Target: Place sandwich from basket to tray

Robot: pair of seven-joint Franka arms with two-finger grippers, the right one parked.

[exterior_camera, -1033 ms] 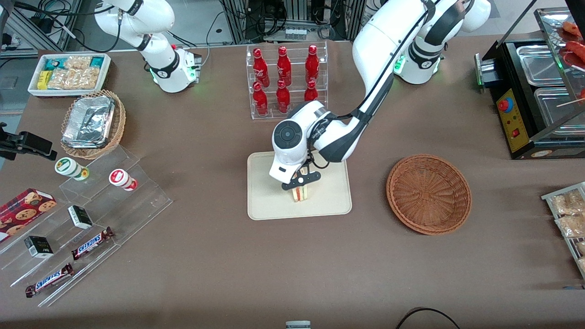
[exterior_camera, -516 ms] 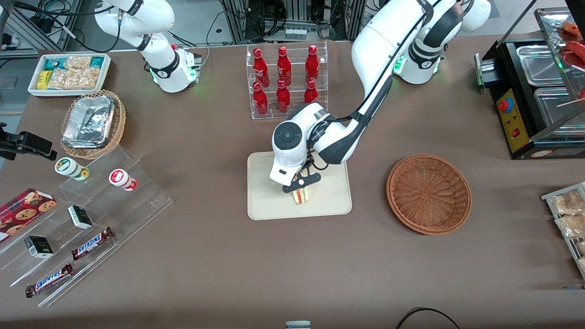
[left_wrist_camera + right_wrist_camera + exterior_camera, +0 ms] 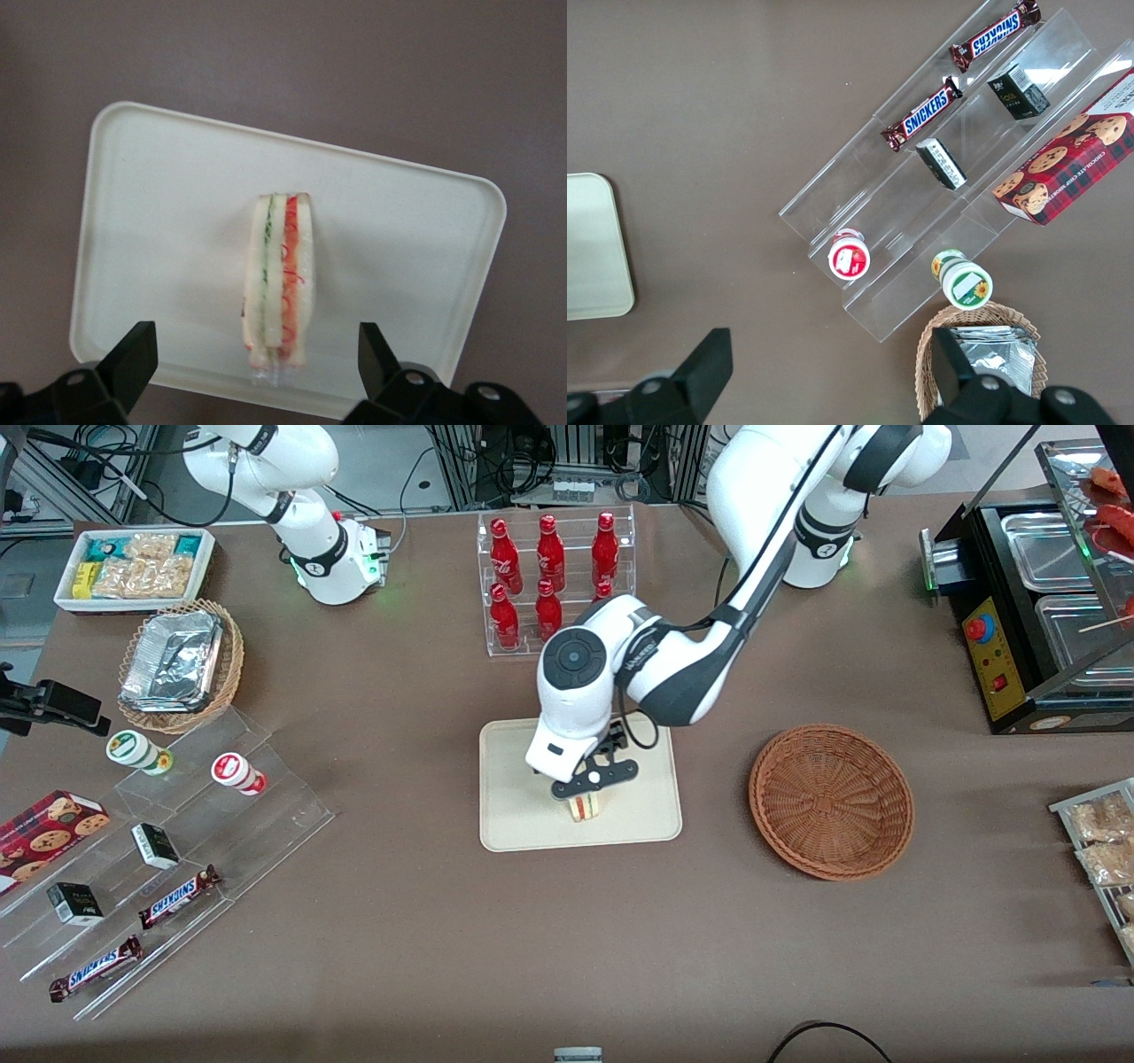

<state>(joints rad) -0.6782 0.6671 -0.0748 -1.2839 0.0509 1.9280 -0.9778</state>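
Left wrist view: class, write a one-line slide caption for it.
Open gripper poised above the sandwich, which stands on its edge on the cream tray, released.

Brown table [image 3: 399, 921] carries tray [image 3: 523, 815], basket [image 3: 831, 802], bottle rack [image 3: 556, 584]; pincer [image 3: 592, 778] above tray.

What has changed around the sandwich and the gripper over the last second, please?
The gripper has let go of the sandwich: its fingers, closed on it a second ago, are now spread wide and clear of it, and the arm has lifted slightly. The sandwich stands on its edge on the tray, in much the same spot. The basket has stayed put, with nothing in it.
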